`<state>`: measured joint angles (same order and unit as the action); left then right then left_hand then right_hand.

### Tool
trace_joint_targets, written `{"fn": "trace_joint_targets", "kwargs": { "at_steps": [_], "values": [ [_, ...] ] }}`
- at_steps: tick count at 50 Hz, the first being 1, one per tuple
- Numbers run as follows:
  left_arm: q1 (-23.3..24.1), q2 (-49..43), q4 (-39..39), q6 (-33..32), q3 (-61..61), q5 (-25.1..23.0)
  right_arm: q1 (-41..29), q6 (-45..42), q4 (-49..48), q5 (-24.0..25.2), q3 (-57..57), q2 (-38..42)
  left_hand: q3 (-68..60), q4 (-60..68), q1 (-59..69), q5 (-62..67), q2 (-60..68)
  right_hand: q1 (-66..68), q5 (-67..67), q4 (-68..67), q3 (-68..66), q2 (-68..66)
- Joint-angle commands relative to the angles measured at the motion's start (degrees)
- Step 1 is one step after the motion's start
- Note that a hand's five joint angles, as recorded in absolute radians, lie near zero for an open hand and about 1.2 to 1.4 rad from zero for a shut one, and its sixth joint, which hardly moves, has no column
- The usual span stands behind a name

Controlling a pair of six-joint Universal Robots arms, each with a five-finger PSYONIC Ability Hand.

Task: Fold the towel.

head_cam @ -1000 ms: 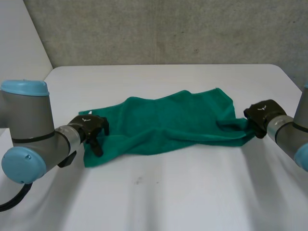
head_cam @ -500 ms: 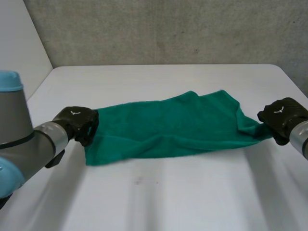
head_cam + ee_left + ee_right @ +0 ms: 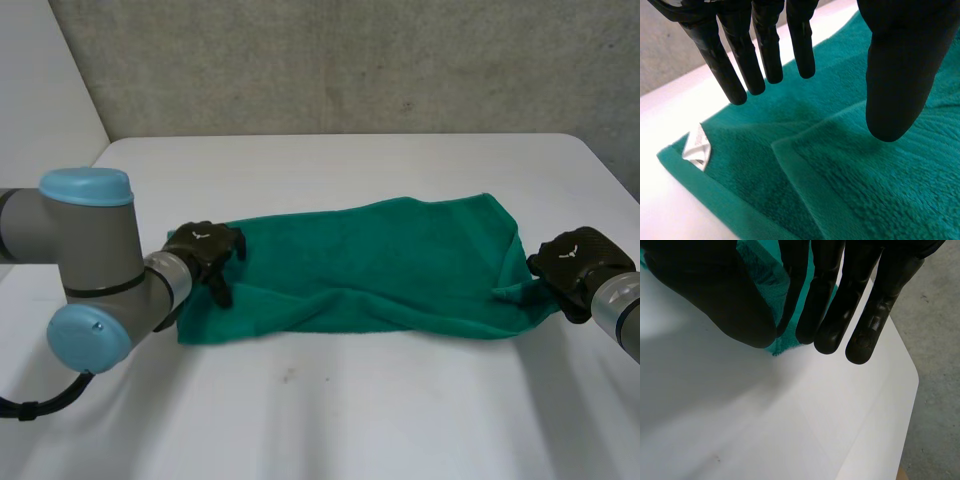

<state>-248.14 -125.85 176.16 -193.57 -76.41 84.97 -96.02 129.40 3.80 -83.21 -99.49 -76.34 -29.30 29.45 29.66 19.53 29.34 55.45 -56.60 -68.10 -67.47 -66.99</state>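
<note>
Green towel (image 3: 370, 265) lies spread on white table (image 3: 350, 400); left hand (image 3: 205, 250) straight-fingered above its left end near a white tag (image 3: 697, 147) (no text readable), right hand (image 3: 572, 262) pinching its right corner.

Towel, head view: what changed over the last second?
The towel went from bunched to stretched flatter and wider as the right hand pulled outward. The left hand then came back inward: its fingers are straight and open over the towel's left end. The right hand drifted slightly inward and appears to keep the right corner pinched between thumb and fingers. The towel stayed mid-table.
</note>
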Motion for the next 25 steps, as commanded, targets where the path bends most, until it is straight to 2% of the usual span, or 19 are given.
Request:
{"fn": "trace_joint_targets", "kwargs": {
  "at_steps": [1, 12, 15, 16, 19, 25],
  "values": [
    [0.0, -2.7, -1.8, 0.0, 2.1, 0.1, 0.1, 0.0, -1.3, 0.1, -0.6, 0.0, -10.5, 10.4, 10.2, 10.3, 10.5, 24.6, -13.4, -11.9, -12.5, -13.0],
    [0.0, -5.1, -2.0, -0.4, 2.6, 0.7, 0.3, 0.0, -2.4, 0.2, -1.1, 0.4, -14.7, 14.6, 14.4, 14.5, 14.7, 24.6, -13.4, -11.9, -12.5, -13.0],
    [0.0, -5.2, -2.1, -0.5, 2.3, 0.7, 0.2, 0.0, -2.4, 0.2, -1.0, 0.4, -24.3, 24.1, 23.9, 24.0, 24.2, 24.6, -13.4, -11.9, -12.5, -13.0],
    [0.0, -4.9, -2.2, -0.5, 2.1, 0.7, 0.2, 0.0, -2.5, 0.2, -0.9, 0.4, -34.3, 34.2, 33.9, 34.1, 34.3, 24.6, -13.4, -11.9, -12.5, -13.0],
    [0.2, -4.1, -2.4, -0.5, 1.8, 1.0, 0.1, 0.0, -3.1, 0.1, -0.8, 0.3, -50.6, 50.5, 50.3, 50.4, 50.6, 24.6, -13.4, -11.9, -12.5, -13.0],
    [0.6, 2.1, -2.4, -0.7, -0.5, 3.7, 0.0, 0.0, -3.8, -0.6, 0.4, 0.2, -50.7, 50.5, 50.3, 50.5, 50.7, 24.6, -13.4, -11.9, -12.5, -13.0]
  ]
}}
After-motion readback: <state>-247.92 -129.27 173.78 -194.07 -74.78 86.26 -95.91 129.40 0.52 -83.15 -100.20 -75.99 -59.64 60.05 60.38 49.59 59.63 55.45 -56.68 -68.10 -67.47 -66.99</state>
